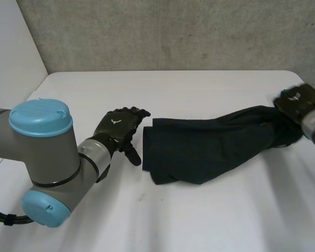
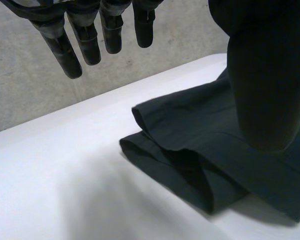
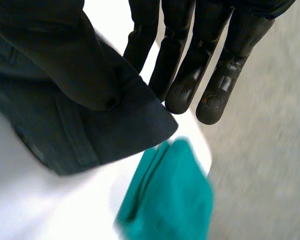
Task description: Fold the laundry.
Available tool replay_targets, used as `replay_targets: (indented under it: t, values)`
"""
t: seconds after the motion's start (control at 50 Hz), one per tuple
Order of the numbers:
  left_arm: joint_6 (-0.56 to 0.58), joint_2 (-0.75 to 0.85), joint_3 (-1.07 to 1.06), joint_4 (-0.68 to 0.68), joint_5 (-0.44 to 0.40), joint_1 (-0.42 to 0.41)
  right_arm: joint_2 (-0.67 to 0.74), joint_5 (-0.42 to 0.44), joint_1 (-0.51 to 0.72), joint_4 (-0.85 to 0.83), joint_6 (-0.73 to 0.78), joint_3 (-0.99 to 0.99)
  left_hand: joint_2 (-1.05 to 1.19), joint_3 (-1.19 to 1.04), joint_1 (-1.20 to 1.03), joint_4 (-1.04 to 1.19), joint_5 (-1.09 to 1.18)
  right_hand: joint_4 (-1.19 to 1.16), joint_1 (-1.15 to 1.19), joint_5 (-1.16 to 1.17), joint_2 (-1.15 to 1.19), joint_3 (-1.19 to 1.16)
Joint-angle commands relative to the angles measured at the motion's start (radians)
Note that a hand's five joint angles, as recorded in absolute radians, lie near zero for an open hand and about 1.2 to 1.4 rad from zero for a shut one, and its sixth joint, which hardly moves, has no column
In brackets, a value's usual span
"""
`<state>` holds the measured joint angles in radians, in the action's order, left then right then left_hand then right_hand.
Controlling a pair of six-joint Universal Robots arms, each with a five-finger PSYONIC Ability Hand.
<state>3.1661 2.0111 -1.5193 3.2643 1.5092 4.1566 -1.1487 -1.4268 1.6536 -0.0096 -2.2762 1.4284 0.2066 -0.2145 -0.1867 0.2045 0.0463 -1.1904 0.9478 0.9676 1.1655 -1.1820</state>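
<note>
- I am looking at the dark cloth point(image 1: 210, 144) lying on the white counter point(image 1: 210, 220). It is looking folded over at least once, but it is sitting in a long bunched shape, not a neat flat pile.
- My right robot hand point(image 1: 296, 104) is pinching one end of the dark cloth between its thumb and its straight fingers.
- My left robot hand point(image 1: 119, 131) is hovering just beside the other end of the dark cloth. Its fingers are hanging loose and it is holding nothing.
- I am guessing the job is about halfway done, with smoothing and more folding left.
- A green cloth point(image 3: 170, 200) is lying just past the pinched end. It is blurry and cut off, so I am not able to tell what it is.
- I am not able to count the layers of the dark cloth or tell what kind of clothing it is.
</note>
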Motion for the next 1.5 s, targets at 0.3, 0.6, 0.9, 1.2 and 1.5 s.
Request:
replay_targets:
  t: [0.3,0.6,0.9,1.2,1.5]
  values:
    - [0.002,-0.037,0.016,0.018,0.120,0.050,0.250,0.315,0.598,0.017,0.245,-0.164,-0.032,0.040,0.012,-0.030,-0.046,-0.123,0.365,0.171,0.148,-0.131]
    - [0.000,0.041,0.238,0.044,0.047,-0.010,-0.011,0.286,0.341,0.033,-0.827,-0.187,-0.017,0.025,-0.003,-0.015,-0.031,1.016,-0.773,-0.968,-0.991,1.007]
    - [0.002,0.316,0.432,-0.066,0.032,-0.144,0.283,0.174,0.314,0.261,-0.789,-0.430,0.115,-0.107,-0.135,0.118,0.101,1.016,-0.773,-0.968,-0.991,1.007]
    - [0.185,0.353,0.387,-0.135,0.193,-0.159,0.343,0.144,0.316,0.306,-0.735,-0.464,0.075,-0.067,-0.094,0.077,0.060,1.016,-0.773,-0.968,-0.991,1.007]
    - [0.270,0.279,0.292,-0.135,0.310,-0.231,0.397,0.135,0.365,0.304,-0.649,-0.465,-0.008,0.016,-0.012,-0.006,-0.022,1.016,-0.773,-0.968,-0.991,1.007]
